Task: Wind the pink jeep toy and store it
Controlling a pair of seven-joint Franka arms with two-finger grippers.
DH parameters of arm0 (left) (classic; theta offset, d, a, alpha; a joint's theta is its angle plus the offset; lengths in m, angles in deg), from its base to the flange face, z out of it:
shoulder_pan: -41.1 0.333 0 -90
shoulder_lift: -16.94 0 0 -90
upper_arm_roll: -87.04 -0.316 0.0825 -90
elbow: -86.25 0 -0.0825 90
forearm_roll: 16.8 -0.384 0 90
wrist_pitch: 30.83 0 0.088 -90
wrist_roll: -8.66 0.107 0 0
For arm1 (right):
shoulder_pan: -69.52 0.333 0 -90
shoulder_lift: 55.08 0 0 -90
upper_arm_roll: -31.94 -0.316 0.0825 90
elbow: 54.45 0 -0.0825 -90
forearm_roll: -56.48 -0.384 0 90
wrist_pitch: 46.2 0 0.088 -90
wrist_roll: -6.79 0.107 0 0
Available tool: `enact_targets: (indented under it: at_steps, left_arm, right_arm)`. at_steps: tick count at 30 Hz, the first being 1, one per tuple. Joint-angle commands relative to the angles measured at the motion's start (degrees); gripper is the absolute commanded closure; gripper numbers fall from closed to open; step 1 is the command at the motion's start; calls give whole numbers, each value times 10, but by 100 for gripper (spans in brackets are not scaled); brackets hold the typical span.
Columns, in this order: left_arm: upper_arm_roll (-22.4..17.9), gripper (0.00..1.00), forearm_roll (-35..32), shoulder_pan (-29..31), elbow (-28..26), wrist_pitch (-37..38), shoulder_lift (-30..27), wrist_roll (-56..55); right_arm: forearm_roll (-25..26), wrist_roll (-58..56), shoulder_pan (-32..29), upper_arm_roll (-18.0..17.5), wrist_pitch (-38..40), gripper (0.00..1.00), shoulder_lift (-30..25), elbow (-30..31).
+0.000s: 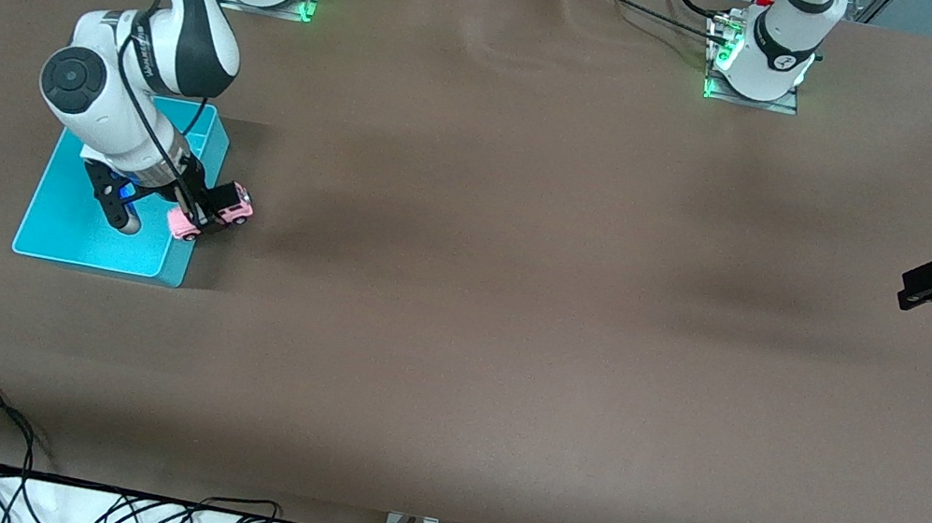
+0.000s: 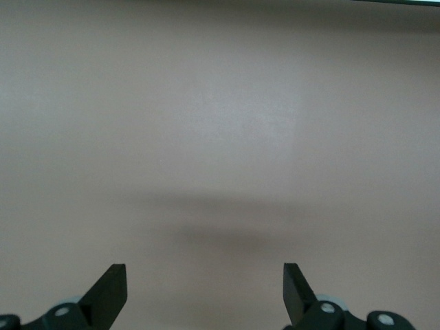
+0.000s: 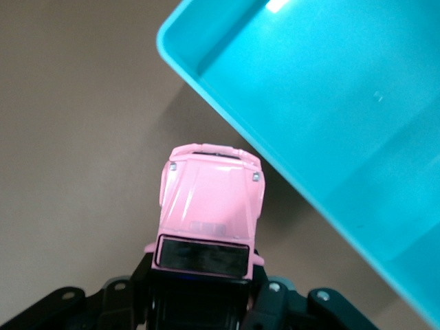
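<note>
Fingers of the right gripper (image 1: 201, 215) are clamped on the pink jeep toy (image 1: 211, 213), holding it just outside the turquoise bin (image 1: 58, 236), over the bin's rim toward the left arm's end of the bench (image 1: 515, 308). The jeep looks ready for storing; carrying it over the wall and letting go remains. The left gripper (image 1: 926, 282) waits, its fingers spread wide and empty

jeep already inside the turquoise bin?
No: the right gripper holds the pink jeep toy over the table just outside the turquoise bin wall.
</note>
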Motion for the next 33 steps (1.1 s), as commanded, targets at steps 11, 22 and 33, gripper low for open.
enact_targets:
  at_steps: [11, 22, 33]
  left_arm:
    - [2, 0, -16, -2, -10, 0, -11, 1]
    - [2, 0, -10, -1, -8, 0, -11, 1]
    - [2, 0, -9, -1, -8, 0, -11, 1]
  right_arm:
    - [2, -300, -59, 15, 78, 100, -13, -16]
    - [4, -379, -81, 58, 79, 100, 14, -16]
    - [10, -434, -114, 69, 74, 100, 35, -2]
